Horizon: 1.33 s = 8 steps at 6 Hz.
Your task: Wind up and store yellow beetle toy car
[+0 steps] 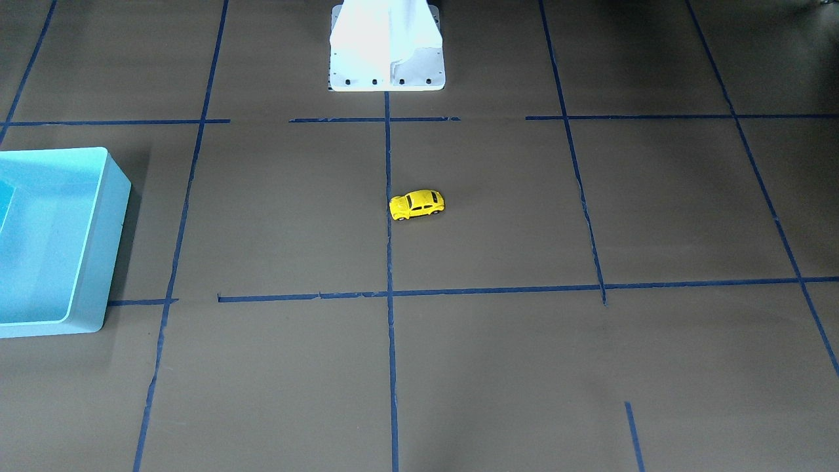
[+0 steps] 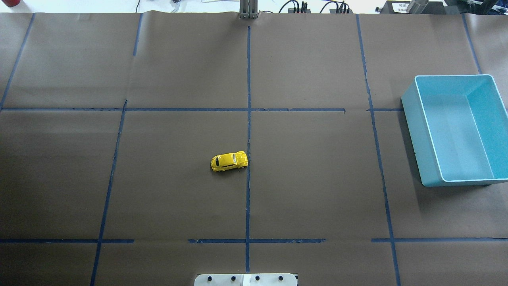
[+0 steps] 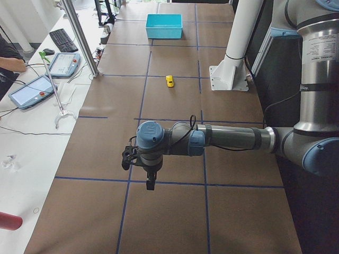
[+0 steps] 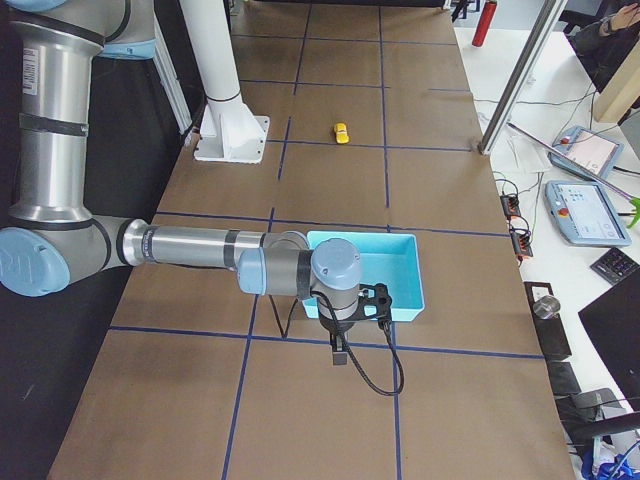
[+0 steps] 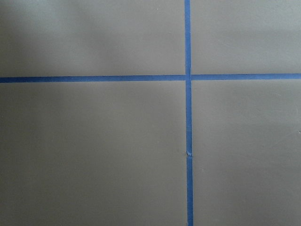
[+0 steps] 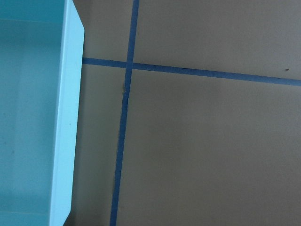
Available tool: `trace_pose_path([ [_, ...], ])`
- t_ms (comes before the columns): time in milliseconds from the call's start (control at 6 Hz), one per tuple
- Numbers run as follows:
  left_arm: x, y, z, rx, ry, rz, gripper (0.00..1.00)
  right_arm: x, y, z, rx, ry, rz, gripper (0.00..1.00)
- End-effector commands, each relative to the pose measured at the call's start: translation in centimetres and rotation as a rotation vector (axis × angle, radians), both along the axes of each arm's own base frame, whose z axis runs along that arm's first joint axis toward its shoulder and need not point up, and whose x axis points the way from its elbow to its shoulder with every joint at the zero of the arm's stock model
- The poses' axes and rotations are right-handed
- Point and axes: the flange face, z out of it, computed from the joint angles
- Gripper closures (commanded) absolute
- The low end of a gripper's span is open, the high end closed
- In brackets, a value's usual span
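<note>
Yellow beetle toy car (image 2: 229, 161) outside blue bin (image 2: 418, 131), left tool (image 3: 150, 184), right tool (image 4: 340, 357): cannot tell

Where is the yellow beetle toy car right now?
In the overhead view the yellow beetle toy car sits on the table near its centre, just left of the middle tape line, far from the blue bin at the right edge.

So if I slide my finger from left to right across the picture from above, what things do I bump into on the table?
yellow beetle toy car → blue bin
</note>
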Motion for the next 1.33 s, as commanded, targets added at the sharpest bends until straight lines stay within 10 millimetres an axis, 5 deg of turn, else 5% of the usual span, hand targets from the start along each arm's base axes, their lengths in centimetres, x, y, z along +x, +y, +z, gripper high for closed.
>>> trace_pose_path([
  [0, 4.1, -3.7, -4.0, 0.093, -0.001, 0.097, 0.00, 0.0, 0.0, 0.0, 0.001, 0.002, -0.001, 0.00],
  [167, 9.5, -7.6, -9.2, 0.192, 0.004, 0.193, 0.00, 0.0, 0.0, 0.0, 0.001, 0.002, -0.001, 0.00],
  [333, 17.0, -7.8, -15.9, 0.330, 0.000, 0.324, 0.00, 0.0, 0.0, -0.1, 0.002, 0.000, -0.001, 0.00],
  [500, 28.0, -8.0, -21.5, 0.443, 0.013, 0.497, 0.00, 0.0, 0.0, -0.1, 0.002, 0.002, -0.001, 0.00],
  [667, 35.7, -6.6, -25.0, 0.488, 0.053, 0.616, 0.00, 0.0, 0.0, -0.1, 0.002, 0.003, -0.001, 0.00],
  [1000, 38.2, -9.4, -37.5, 0.712, 0.073, 0.590, 0.00, 0.0, 0.0, -0.1, 0.003, 0.003, -0.001, 0.00],
  [1167, 40.1, -8.4, -42.7, 0.821, 0.122, 0.609, 0.00, 0.0, 0.0, -0.1, 0.003, 0.003, -0.001, 0.00],
])
